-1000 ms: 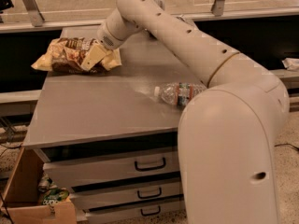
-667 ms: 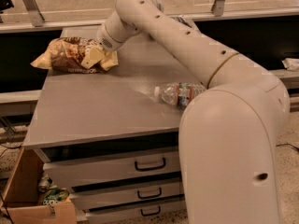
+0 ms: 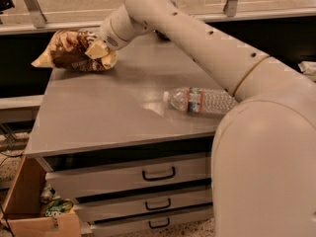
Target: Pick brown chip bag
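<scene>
The brown chip bag [image 3: 65,54], dark brown in the middle with cream-yellow ends, is at the far left corner of the grey table [image 3: 98,120]. My gripper [image 3: 98,52] is at the bag's right end and is shut on it. The bag hangs from the gripper with its left end sticking out past the table's left edge, slightly raised off the surface. My arm reaches in from the right across the back of the table.
A clear plastic water bottle [image 3: 202,101] lies on its side at the table's right, close to my arm. Drawers with handles [image 3: 158,174] sit under the tabletop. A cardboard box [image 3: 27,206] with items stands on the floor at lower left.
The gripper and the chip bag have moved up and a little left together; the bag's right end has lifted off the table. The bottle has not moved.
</scene>
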Action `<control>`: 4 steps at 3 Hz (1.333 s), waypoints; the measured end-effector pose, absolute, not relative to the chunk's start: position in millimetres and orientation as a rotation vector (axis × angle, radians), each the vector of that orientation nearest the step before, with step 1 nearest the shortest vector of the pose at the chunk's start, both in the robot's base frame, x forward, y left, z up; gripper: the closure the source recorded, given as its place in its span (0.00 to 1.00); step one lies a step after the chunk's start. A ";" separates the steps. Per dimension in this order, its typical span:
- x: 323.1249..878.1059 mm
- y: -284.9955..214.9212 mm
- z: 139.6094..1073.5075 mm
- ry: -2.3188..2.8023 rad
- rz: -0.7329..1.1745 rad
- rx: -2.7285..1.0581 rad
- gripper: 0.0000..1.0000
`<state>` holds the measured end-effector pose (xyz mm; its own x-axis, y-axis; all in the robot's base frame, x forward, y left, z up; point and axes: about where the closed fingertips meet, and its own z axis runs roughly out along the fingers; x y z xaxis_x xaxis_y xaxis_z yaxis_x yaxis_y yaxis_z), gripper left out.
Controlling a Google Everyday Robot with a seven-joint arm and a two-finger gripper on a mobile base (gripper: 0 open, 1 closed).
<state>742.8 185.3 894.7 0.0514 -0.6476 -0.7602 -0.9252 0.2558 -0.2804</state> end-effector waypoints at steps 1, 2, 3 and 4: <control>731.0 182.0 926.7 1.584 0.418 -1.449 1.00; 717.4 170.1 955.9 1.507 0.439 -1.408 1.00; 703.7 153.9 976.8 1.438 0.499 -1.351 1.00; 701.5 151.7 979.3 1.433 0.507 -1.345 1.00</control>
